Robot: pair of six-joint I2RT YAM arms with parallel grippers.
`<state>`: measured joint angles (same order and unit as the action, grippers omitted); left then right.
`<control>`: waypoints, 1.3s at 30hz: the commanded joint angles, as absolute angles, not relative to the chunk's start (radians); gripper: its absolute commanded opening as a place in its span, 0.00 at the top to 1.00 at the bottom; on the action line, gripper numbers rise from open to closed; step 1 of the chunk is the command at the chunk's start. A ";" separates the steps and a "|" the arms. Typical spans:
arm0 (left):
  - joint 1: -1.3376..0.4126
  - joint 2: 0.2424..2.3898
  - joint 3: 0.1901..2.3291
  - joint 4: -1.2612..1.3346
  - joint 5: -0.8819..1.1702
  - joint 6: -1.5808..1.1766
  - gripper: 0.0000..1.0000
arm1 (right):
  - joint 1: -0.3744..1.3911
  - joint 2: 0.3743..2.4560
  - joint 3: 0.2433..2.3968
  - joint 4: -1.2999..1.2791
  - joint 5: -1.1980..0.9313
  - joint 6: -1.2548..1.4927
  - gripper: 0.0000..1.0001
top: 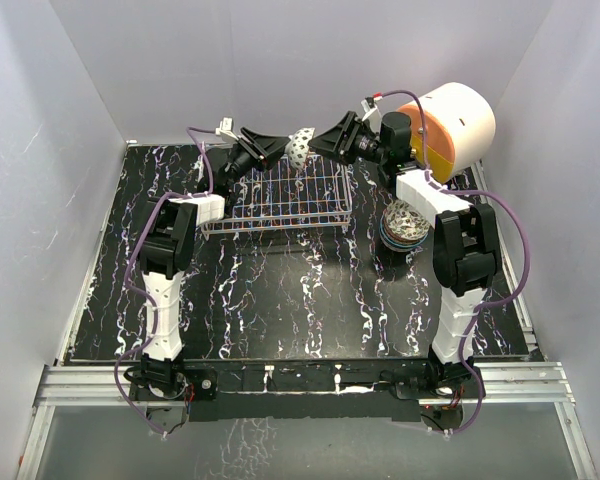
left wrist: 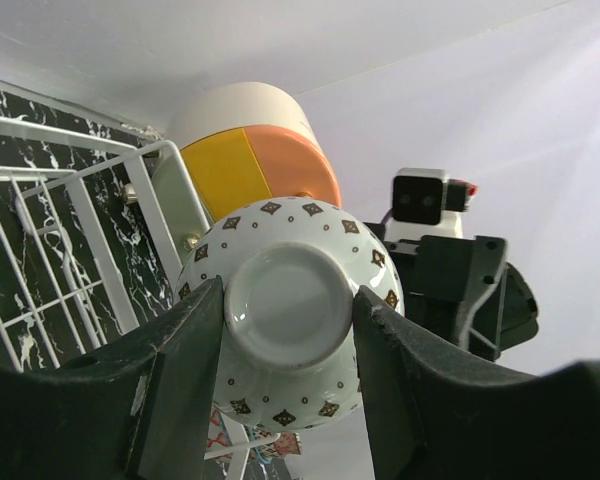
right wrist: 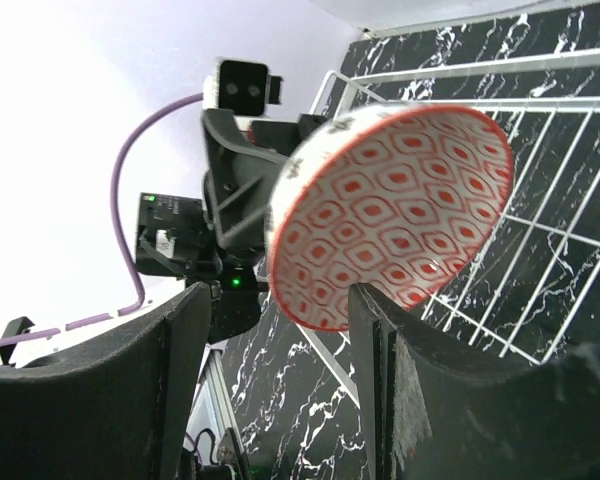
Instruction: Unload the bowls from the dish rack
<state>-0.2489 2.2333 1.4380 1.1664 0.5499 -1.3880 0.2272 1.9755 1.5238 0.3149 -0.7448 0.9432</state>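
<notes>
A dotted bowl (left wrist: 310,225) is pinched by the left gripper (left wrist: 290,300) over the dish rack (top: 280,205); the right gripper (right wrist: 280,300) is held spread

Crowded far corner of the dish rack (top: 280,205).
A bowl (top: 299,150) fills the gap between left gripper (top: 284,152) and right gripper (top: 316,145); cylinder (top: 460,115) and stacked bowls (top: 404,225) block the right.

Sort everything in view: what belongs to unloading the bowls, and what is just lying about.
Job: white, brown-dotted round ceramic bowl clamped in the left gripper; stack of patterned ceramic bowls; silvery wire dish rack; open right gripper facing that bowl.
Lying about: big white cylinder with an orange-yellow face.
</notes>
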 commanded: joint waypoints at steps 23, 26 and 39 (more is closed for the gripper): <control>-0.259 2.203 1.447 1.236 0.549 -1.382 0.76 | 0.239 2.007 1.655 0.346 -0.773 0.953 0.42; -0.261 2.203 1.445 1.236 0.550 -1.379 0.76 | 0.242 2.022 1.671 0.345 -0.775 0.963 0.42; -0.264 2.194 1.436 1.244 0.550 -1.380 0.76 | 0.258 2.059 1.706 0.296 -0.747 0.988 0.50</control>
